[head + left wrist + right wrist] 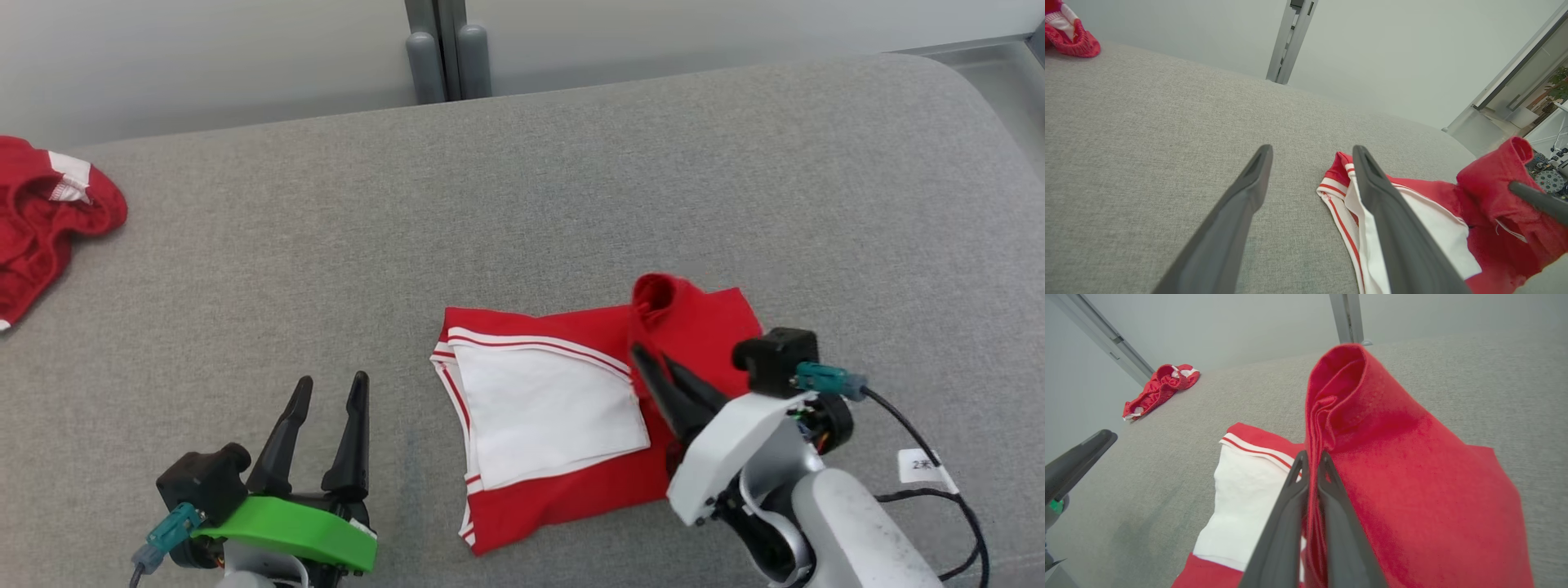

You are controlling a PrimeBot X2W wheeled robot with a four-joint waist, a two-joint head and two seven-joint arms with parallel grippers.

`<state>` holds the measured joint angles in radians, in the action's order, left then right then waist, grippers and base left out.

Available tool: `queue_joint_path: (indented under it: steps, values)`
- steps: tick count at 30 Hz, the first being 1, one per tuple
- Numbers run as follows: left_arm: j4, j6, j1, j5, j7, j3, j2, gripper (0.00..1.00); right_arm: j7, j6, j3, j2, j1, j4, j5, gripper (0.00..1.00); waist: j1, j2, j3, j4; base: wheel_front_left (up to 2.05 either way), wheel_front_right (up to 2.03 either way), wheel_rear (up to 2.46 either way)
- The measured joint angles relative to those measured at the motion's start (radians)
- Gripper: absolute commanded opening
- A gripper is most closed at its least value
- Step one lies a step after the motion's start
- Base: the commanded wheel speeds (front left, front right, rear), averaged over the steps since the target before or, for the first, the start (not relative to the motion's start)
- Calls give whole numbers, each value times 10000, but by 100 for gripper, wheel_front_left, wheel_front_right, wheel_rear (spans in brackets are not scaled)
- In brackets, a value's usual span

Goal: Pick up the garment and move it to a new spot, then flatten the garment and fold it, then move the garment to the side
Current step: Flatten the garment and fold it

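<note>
1. The garment (pixel 555 408) lies on the grey surface (pixel 571 180), right of centre in the head view. Its long axis runs left to right, with a white panel face up on the left half and plain red on the right.
2. The right gripper (pixel 651 356) is clenched on a red fold (pixel 1355 396) at the garment's far right part. The fold stands lifted above the fingertips; the rest lies flat.
3. The left gripper (pixel 331 378) is spread wide and holds nothing. It sits over bare surface near the garment's left edge, fingers pointing away from the robot.
4. This looks like a folding step: the held fold would travel leftward along the long axis, over the white panel. The right arm is nearer.
5. A second garment (pixel 41 220) lies well apart, far left.
</note>
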<state>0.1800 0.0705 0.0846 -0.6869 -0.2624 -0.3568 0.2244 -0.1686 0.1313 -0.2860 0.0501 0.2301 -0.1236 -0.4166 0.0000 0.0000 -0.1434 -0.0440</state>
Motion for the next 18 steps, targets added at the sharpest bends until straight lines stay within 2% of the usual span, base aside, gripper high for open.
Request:
queue_joint_path:
  steps: [4,11,18]
  values:
    - [50,17,109,0,0,0,-61,100,240,0,-1198,-13,390,-476,-719,0,0,0,-52,181,0,0,0]
    - [148,119,237,21,0,48,-228,100,938,0,-2847,-15,1400,-2065,-1561,0,0,0,-168,630,0,0,0]
    - [234,186,240,105,0,150,-362,100,1310,0,-3661,-8,2193,-3348,-2130,0,1,0,-228,925,0,0,0]
